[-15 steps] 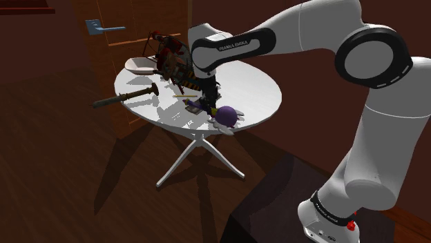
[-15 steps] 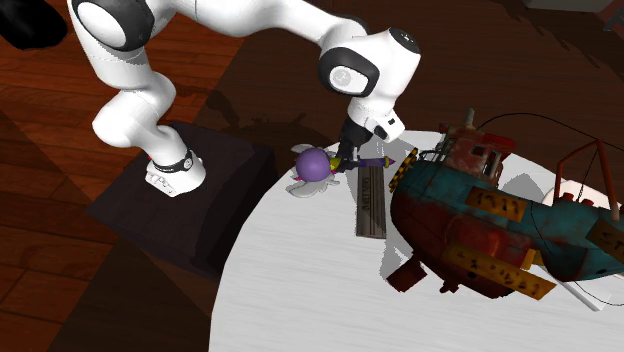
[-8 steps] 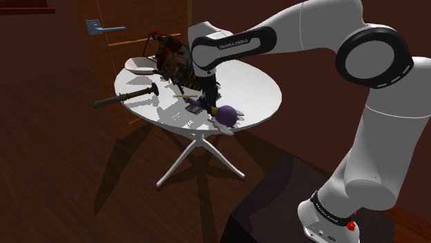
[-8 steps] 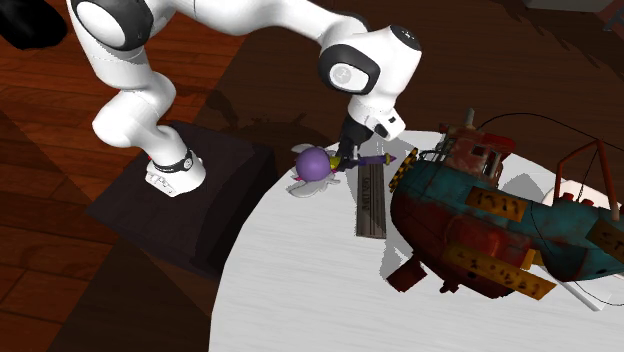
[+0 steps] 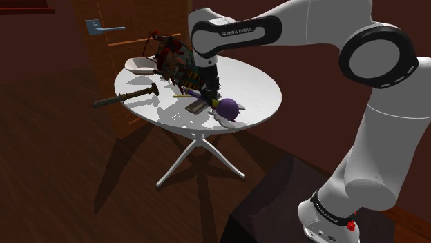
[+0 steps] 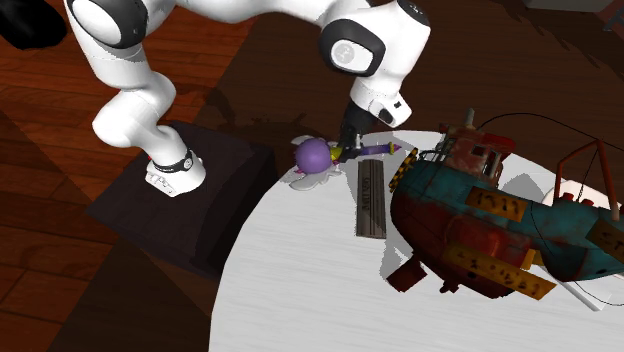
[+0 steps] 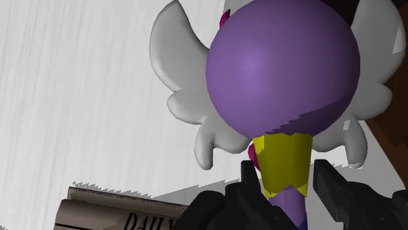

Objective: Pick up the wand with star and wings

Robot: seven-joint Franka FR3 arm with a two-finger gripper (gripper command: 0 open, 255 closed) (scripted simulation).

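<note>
Jaws of my gripper (image 7: 288,175) clasp the wand (image 7: 281,91) at its yellow collar; its purple ball and white wings hang over the table (image 5: 261,81), near a newspaper (image 7: 124,212).

At the white table's (image 6: 290,290) edge nearest the stand (image 6: 215,180), the black gripper (image 6: 347,150) clasps the wand (image 6: 314,155) by its thin shaft just behind the purple ball, with a flat grey strip (image 6: 371,200) just beside it and a teal-and-red boat (image 6: 480,220) past that.
</note>
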